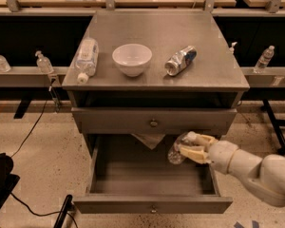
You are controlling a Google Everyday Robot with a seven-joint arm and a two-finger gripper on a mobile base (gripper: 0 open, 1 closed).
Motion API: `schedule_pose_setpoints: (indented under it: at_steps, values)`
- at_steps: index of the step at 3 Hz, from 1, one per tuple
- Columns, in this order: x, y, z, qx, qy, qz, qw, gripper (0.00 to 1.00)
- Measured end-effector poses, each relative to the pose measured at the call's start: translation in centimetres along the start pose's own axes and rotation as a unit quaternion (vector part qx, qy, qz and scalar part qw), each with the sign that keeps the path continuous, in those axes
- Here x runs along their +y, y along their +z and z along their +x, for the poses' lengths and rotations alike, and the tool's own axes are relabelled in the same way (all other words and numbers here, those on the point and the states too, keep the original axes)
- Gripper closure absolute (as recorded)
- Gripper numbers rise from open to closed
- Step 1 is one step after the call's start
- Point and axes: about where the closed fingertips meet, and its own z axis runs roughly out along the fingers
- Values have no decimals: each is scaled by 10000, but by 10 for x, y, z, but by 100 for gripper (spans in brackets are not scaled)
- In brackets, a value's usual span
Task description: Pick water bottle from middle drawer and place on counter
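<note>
My gripper (189, 146) reaches in from the lower right on a pale arm and is shut on the water bottle (175, 153), a small clear plastic bottle. The bottle is held tilted above the right rear part of the open middle drawer (152, 204), just below the drawer front above it. The drawer is a wide grey metal box, pulled fully out. The counter (156, 32) is the brushed grey top of the cabinet.
On the counter lie a fatter clear bottle with a white label (85, 57), a white bowl (132, 59) and a crushed silver-blue can (180, 60). Small bottles stand on side ledges at left (42, 61) and right (265, 59). A black cable (33, 127) runs over the floor at left.
</note>
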Motion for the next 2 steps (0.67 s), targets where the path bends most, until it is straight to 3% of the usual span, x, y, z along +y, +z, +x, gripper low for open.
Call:
schedule_pose_setpoints:
  at_steps: [2]
  values:
    - [-43,-91,-162,183,-886,-201,9957,100]
